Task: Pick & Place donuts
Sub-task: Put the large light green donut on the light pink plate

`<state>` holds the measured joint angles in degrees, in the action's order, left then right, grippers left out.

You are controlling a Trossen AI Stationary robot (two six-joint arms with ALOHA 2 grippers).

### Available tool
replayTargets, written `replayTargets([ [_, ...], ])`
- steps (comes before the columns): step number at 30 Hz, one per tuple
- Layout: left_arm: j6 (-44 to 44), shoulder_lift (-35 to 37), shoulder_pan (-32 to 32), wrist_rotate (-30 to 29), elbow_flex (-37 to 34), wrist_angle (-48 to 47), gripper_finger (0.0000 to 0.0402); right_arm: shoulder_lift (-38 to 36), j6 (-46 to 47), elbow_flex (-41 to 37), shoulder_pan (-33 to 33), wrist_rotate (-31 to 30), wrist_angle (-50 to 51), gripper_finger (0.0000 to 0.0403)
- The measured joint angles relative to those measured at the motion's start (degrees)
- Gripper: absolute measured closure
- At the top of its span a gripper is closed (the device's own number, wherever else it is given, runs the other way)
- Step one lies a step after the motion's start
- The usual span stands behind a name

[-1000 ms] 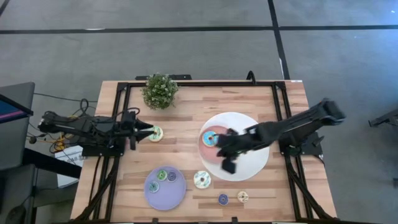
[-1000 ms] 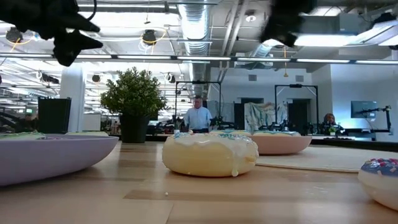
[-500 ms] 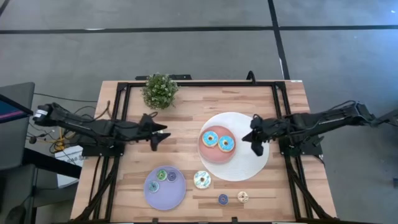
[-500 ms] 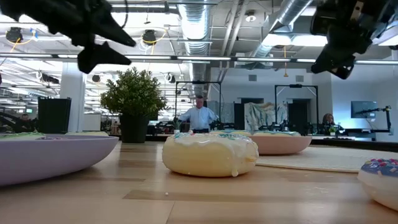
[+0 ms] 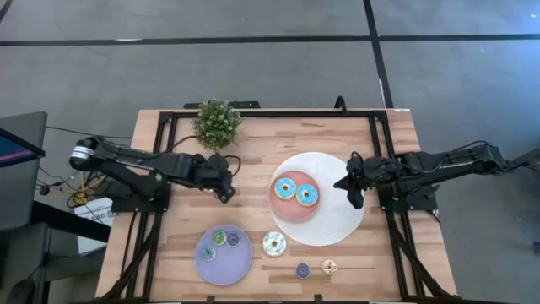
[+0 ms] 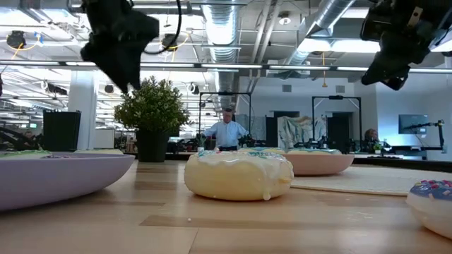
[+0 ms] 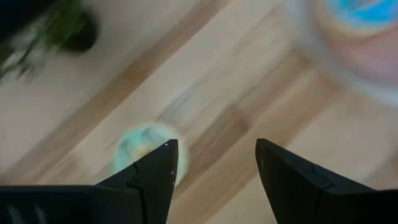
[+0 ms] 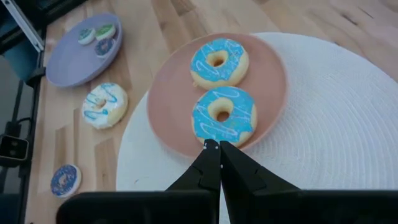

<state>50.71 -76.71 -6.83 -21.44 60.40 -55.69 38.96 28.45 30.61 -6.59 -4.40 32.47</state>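
while the right gripper hung closed and empty at the edge of the white mat, just beside the pink plate with two blue-iced donuts, the left gripper hovered with fingers spread, holding nothing. a pale-green donut lay on the table directly under it, by one fingertip, so the left arm was far nearer.

The right tool hangs with its dark fingers pressed together above a round white woven mat. On the mat sits a flat pink round plate carrying two blue-iced donuts side by side. On the wooden counter nearby lie a pale donut with teal drizzle and a tiny purple donut. Farther off, a flat lavender round plate holds three tiny donuts.
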Motion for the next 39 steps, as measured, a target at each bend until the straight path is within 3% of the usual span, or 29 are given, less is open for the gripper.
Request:
replayTargets([
  [4, 4.86, -6.58, 1.1, 0.92, 3.9, -9.71, 0.0194, 0.0, -0.15, 0.0, -0.01, 0.0, 0.52, 0.0402],
  [14, 7.01, -16.17, 3.32, 6.48, 4.12, -11.45, 0.017, 0.02, -0.03, 0.0, -0.04, -0.01, 0.51, 0.0403],
  [20, 2.93, -16.37, 4.91, 6.18, 3.24, -11.36, 0.0131, 0.02, 1.52, 0.0, -0.02, -0.04, 0.49, 0.0403],
  [24, -2.28, -16.33, 6.68, 8.96, 1.34, -9.39, 0.0115, 0.02, 4.73, 0.0, -0.02, -0.07, 0.48, 0.0403],
  [31, -8.81, -16.2, 10.58, 12.16, -2.14, -4.06, 0.0113, 0.02, 8.26, 0.0, -0.02, -0.41, 0.45, 0.0403],
  [39, -14.37, -16.17, 14.77, 17.81, -7.57, 2.38, 0.0113, 0.02, 10.6, 0.0, -0.02, -4.77, 0.45, 0.0403],
])
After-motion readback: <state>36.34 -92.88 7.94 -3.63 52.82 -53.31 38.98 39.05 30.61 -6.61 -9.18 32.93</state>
